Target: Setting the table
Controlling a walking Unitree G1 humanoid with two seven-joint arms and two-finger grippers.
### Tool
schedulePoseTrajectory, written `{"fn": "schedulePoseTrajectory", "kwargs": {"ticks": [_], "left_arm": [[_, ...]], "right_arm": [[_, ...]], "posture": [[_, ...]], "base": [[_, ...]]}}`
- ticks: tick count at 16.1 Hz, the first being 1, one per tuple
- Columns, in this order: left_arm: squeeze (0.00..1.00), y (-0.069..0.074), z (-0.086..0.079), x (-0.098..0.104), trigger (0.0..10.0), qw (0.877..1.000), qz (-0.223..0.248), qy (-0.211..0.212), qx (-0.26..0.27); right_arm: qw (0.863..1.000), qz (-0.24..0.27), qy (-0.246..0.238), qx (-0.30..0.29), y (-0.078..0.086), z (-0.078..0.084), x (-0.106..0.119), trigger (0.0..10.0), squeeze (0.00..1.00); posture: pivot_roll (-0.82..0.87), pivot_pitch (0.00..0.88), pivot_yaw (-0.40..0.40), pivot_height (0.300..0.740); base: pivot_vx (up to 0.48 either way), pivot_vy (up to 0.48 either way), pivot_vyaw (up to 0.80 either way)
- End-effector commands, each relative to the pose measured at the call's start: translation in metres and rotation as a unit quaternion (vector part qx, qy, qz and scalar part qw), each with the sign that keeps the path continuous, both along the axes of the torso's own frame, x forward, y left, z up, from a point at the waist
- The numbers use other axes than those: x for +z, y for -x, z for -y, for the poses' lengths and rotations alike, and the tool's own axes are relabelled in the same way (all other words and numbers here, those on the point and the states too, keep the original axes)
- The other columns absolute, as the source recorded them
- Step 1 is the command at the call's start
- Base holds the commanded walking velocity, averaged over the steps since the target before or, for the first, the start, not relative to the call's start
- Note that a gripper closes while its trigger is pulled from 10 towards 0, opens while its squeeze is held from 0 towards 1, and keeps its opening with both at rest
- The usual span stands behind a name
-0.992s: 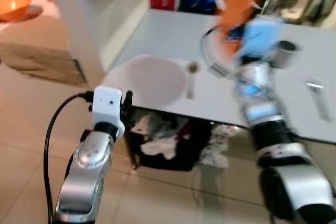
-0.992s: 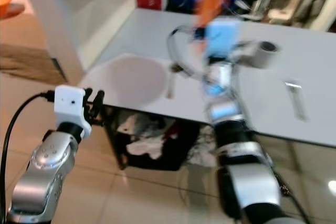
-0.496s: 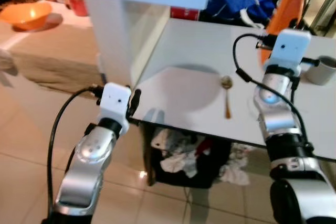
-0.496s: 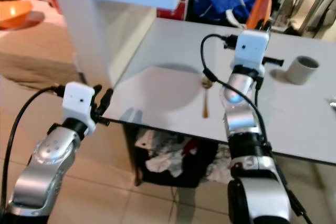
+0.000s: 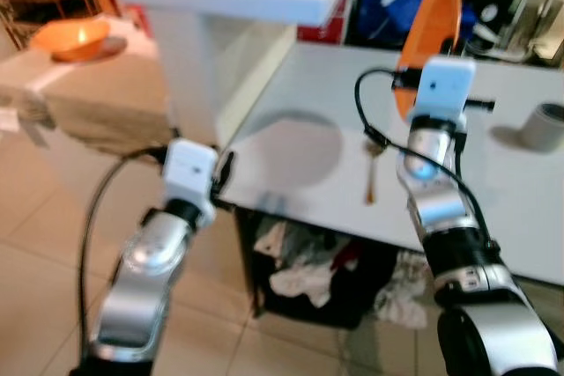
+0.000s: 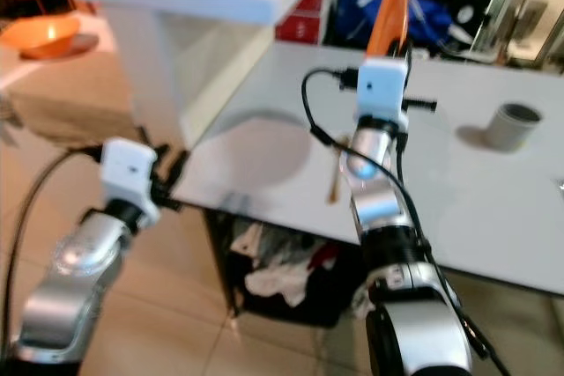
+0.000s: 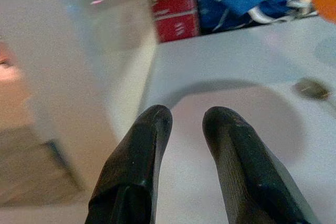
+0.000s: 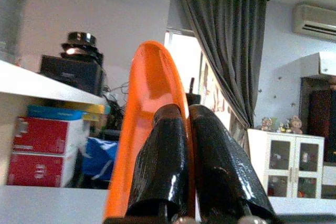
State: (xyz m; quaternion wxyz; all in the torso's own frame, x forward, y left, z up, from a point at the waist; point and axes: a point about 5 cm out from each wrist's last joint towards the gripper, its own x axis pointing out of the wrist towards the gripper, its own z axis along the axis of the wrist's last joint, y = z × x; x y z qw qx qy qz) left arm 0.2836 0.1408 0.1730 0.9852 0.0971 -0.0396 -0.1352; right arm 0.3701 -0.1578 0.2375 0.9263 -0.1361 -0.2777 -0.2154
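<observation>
From the left eye view we see a white table (image 5: pixel 493 173) ahead, with a spoon (image 5: pixel 371 173) lying on it beside a round shadow and a grey cup (image 5: pixel 542 125) farther to the right. The right gripper (image 5: pixel 438 41) is raised above the table and holds an orange plate (image 5: pixel 432 19) on edge, nearly upright. The left gripper (image 5: pixel 225 173) sits at the near corner of the table. Under the table is a dark bin of crumpled cloths (image 5: pixel 308 275), and an orange bowl (image 5: pixel 75 40) rests on a low surface far to the left.

The right eye view gives us the same layout: the orange plate stands up above the right wrist, the spoon lies just left of that arm, and the cup stands well apart to the right.

In the left wrist view we look along two black fingers (image 7: pixel 142 161), spread with a gap between them and holding nothing; beyond them lie the round shadow and the spoon's bowl on the table.

In the right wrist view the two black fingers (image 8: pixel 163 166) are pressed onto the rim of the orange plate, which rises upright past them against a curtained window (image 8: pixel 220 45).
</observation>
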Motion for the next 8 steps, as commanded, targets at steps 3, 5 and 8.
{"fn": "schedulePoseTrajectory", "kwargs": {"ticks": [3,5,8], "left_arm": [[0.00,-0.002,-0.007,-0.001,10.0,1.000,0.000,-0.006,0.005],[0.00,-0.002,-0.004,0.002,10.0,1.000,0.006,0.001,-0.004],[0.00,-0.002,-0.005,0.003,10.0,1.000,0.010,0.005,-0.004]], "right_arm": [[1.000,0.015,0.001,0.019,0.000,-0.008,0.008,10.0,0.00],[0.999,0.003,-0.007,0.048,-0.002,-0.017,0.005,10.0,0.00],[0.988,0.018,-0.031,0.152,0.002,-0.043,0.020,10.0,0.00]], "posture": [[0.08,0.000,0.024,0.740],[0.08,0.000,0.025,0.740],[0.08,0.000,0.021,0.740]], "base": [[0.274,-0.390,0.00],[0.124,-0.204,0.00],[0.000,0.000,0.00]]}}
